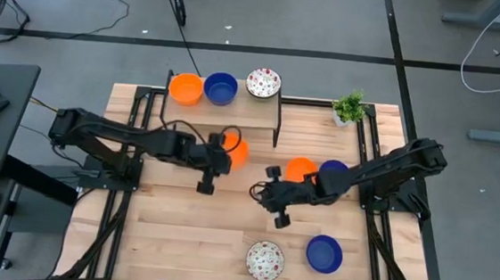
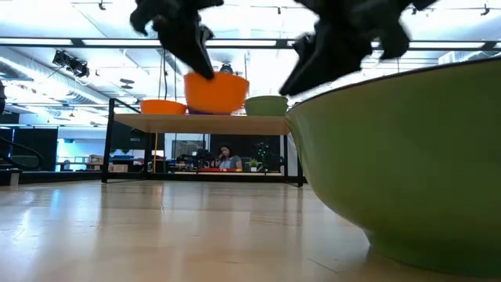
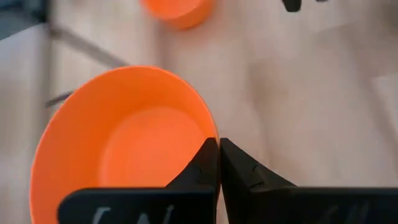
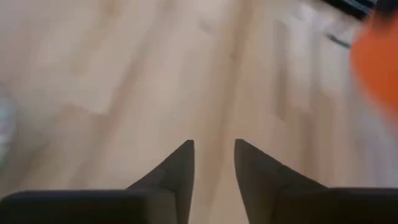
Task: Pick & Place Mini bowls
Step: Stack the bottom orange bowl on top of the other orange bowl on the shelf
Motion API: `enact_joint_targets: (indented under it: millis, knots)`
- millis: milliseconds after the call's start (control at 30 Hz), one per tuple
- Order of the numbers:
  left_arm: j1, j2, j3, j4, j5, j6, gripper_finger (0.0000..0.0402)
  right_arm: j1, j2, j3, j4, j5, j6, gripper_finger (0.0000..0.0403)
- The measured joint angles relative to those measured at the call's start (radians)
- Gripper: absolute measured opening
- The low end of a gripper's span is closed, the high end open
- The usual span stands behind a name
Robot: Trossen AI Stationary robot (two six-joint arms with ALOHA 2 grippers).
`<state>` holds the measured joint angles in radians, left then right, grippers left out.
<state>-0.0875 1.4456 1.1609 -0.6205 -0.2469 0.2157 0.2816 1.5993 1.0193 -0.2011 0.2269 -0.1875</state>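
Between the left gripper's (image 3: 219,163) shut jaws, a plain orange plastic mini bowl (image 3: 124,140) is pinched by its rim and could be tipped loose, while the right gripper (image 4: 214,163) is held narrowly parted, empty.

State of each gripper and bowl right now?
left gripper: shut on held orange bowl, lifted
right gripper: open, empty
shelf bowls: three, upright
front bowls: two, resting on table
orange bowl by right arm: on table
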Motion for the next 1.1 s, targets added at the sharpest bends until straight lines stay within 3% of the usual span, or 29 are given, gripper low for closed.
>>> enact_joint_targets:
  millis: [167,300,367,467,667,933,1100]
  knots:
    - [0.015,-0.001,0.206,-0.293,-0.212,-0.09,0.0005,0.04,0.0,-0.143,0.169,0.179,0.201,0.008]
    - [0.051,-0.013,0.297,-0.411,-0.384,-0.135,0.0005,0.083,0.001,-0.277,0.432,0.317,0.318,0.0054]
    - [0.089,-0.032,0.306,-0.424,-0.437,-0.141,0.0005,0.102,0.001,-0.345,0.584,0.383,0.331,0.0042]
    - [0.174,-0.072,0.305,-0.443,-0.437,-0.127,0.0005,0.117,0.001,-0.425,0.777,0.42,0.28,0.0027]
    - [0.418,-0.153,0.305,-0.431,-0.278,-0.092,0.0005,0.12,0.002,-0.491,0.915,0.416,0.253,0.0008]
    - [0.776,-0.178,0.305,-0.323,0.075,-0.046,0.0005,0.12,0.002,-0.491,0.923,0.409,0.246,0.0007]
    - [0.884,-0.141,0.304,-0.299,0.201,-0.038,0.0005,0.12,0.002,-0.491,0.923,0.408,0.246,0.0014]
